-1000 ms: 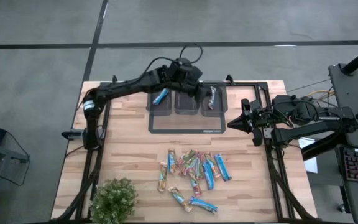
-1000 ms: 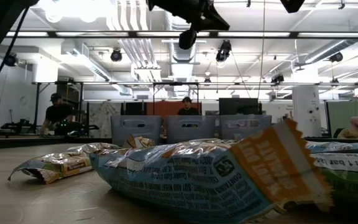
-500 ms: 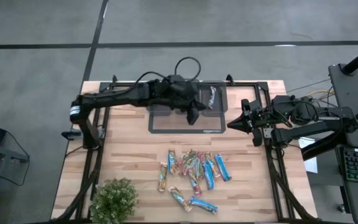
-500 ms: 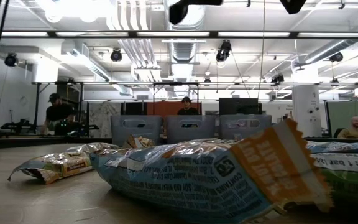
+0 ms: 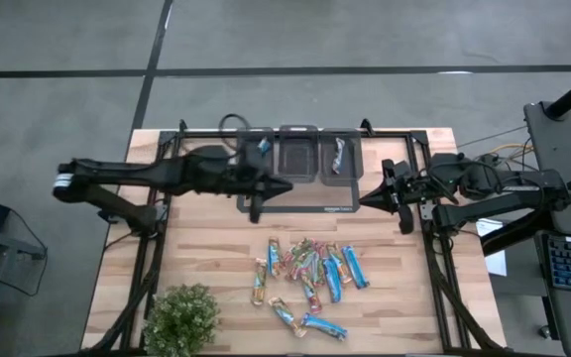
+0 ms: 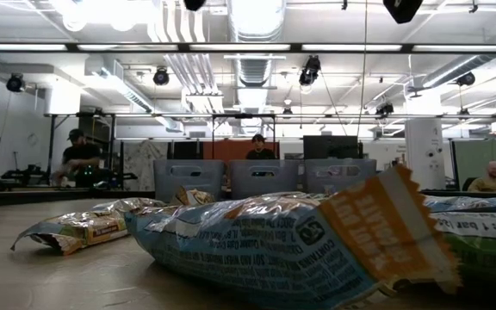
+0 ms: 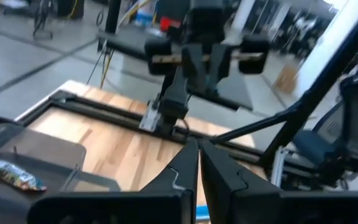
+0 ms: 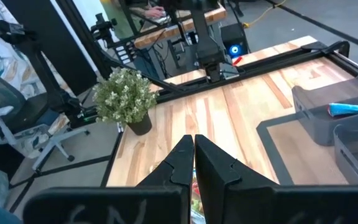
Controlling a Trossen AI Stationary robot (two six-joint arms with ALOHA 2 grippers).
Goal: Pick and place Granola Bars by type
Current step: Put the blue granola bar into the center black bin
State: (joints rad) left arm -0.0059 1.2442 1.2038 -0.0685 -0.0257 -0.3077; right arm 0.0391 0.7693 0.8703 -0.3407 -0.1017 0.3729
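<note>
Left gripper (image 5: 256,210) closed and empty by the tray (image 5: 295,201) — right gripper (image 5: 367,201) closed too, granola bars (image 5: 310,273) loose

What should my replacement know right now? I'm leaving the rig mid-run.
Left gripper: shut, empty, over the mat's front edge.
Right gripper: shut, empty, waiting at the table's right side.
Done: one blue bar in the left bin, one multicoloured bar in the right bin.
Left: the pile of bars on the table in front of the mat, both types mixed.
</note>
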